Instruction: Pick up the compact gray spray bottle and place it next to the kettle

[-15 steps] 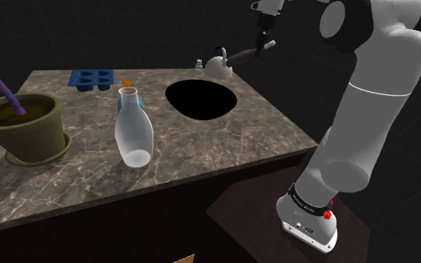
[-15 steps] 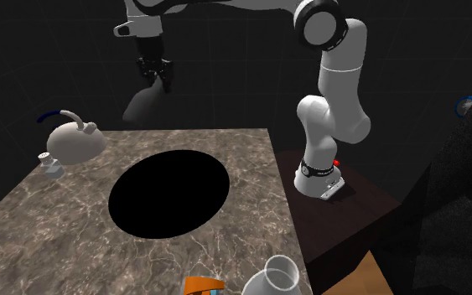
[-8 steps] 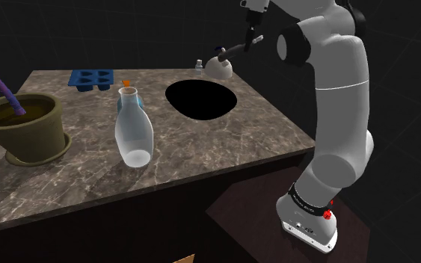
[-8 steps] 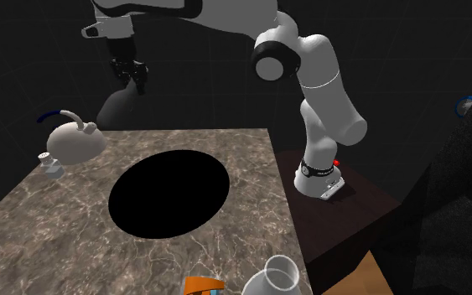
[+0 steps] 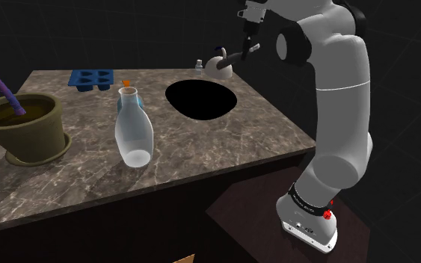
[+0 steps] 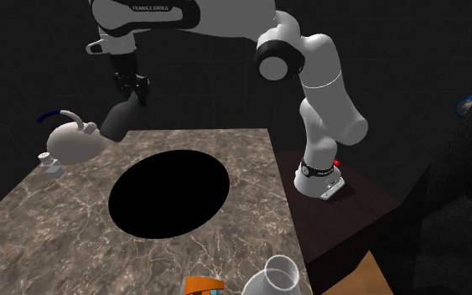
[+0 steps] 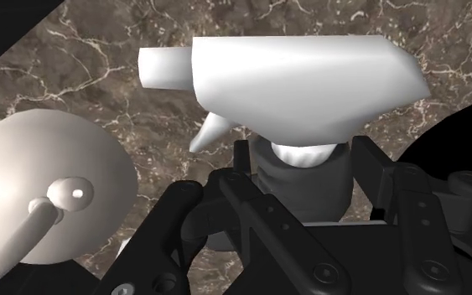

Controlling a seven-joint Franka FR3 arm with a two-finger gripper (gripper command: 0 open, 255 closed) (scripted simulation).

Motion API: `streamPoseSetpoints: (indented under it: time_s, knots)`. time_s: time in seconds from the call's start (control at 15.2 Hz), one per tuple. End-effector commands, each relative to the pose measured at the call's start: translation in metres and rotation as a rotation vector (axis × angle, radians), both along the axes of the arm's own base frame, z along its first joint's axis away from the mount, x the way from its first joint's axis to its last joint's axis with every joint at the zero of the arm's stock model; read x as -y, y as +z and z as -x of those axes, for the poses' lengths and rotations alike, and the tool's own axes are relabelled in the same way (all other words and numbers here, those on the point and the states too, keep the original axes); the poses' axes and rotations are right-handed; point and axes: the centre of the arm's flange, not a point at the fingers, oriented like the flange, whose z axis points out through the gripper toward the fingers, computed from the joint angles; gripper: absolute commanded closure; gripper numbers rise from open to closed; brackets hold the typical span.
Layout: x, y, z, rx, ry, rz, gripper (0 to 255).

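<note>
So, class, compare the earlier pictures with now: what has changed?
The gripper, shut on the spray bottle, has swung to the second exterior view's left and come down toward the kettle. Kettle, vase and plant pot stayed put.

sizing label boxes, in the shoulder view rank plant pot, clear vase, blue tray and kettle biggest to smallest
1. plant pot
2. clear vase
3. blue tray and kettle: look about alike, and the kettle sits farther back, so unranked
</note>
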Motion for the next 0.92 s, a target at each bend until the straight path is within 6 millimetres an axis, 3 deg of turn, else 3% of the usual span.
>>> streamPoseSetpoints:
  time_s: [0.0,0.86]
  knots:
    - [0.000,-0.010,0.000,0.001,0.000,0.001,255]
    - [0.000,-0.079,0.000,0.001,0.000,0.001,255]
